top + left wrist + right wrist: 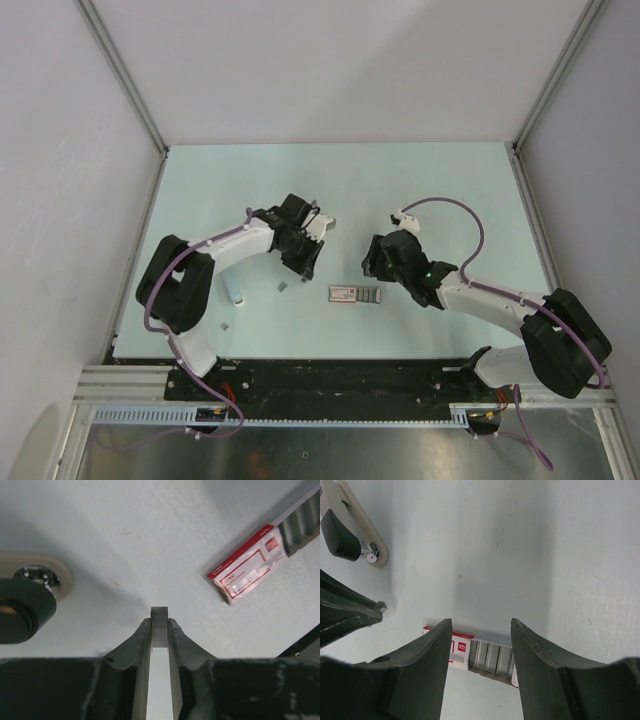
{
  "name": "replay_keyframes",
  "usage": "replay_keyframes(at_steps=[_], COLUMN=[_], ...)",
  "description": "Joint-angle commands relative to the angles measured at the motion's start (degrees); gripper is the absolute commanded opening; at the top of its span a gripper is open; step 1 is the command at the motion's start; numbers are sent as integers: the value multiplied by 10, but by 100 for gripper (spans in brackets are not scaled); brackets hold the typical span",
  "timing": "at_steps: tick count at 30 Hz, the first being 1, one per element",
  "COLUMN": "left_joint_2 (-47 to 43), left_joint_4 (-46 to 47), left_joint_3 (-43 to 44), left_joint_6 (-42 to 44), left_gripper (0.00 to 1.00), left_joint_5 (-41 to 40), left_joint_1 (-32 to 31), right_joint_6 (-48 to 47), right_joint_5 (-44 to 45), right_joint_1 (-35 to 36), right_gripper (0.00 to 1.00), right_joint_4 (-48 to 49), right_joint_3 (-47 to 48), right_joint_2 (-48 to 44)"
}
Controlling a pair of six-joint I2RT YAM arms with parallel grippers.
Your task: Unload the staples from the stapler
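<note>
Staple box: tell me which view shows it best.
Left wrist: the staple box lies large and unobstructed, red label clear. Top external shows it small; right wrist, partly hidden behind the right gripper.

Pale green table point(420, 190), matte, few faint scuffs. Small red-and-white box point(355, 294) flat on table near front centre, long side parallel to near edge, grey ribbed section at 1 end. White walls point(330, 60) on 3 sides. 2 aluminium posts point(122, 75) at rear corners. Black base plate point(340, 375) and slotted cable duct point(330, 414) along near edge.
</note>
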Motion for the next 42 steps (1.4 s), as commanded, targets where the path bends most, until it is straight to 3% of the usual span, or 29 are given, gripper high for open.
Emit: replay_keyframes(at_steps=[1,11,17,24,28,31,42], left_joint_2=[-3,-71,-109,-161,-193,-217,-277], left_joint_4=[-1,46,168,300,441,481,532], left_joint_3=[56,86,101,83,34,4,-81], left_joint_6=[-1,-55,-195,-343,-484,-526,-586], left_gripper=[22,21,20,19,21,21,22], left_joint_5=[77,327,438,477,493,484,453], left_joint_1=[-4,49,110,124,126,124,113], right_joint_6=[-10,-17,-18,74,134,168,152], right_joint_5=[9,-70,-213,-359,-381,-388,-354], right_joint_1=[-2,-6,-14,-33,-40,-40,3], right_gripper=[55,57,59,59,59,59,57], right_joint_4=[11,81,190,373,476,538,528], right_joint_3=[-6,-32,-42,-41,-38,-32,12], right_joint_2=[-23,-102,-153,-144,-117,-96,-83])
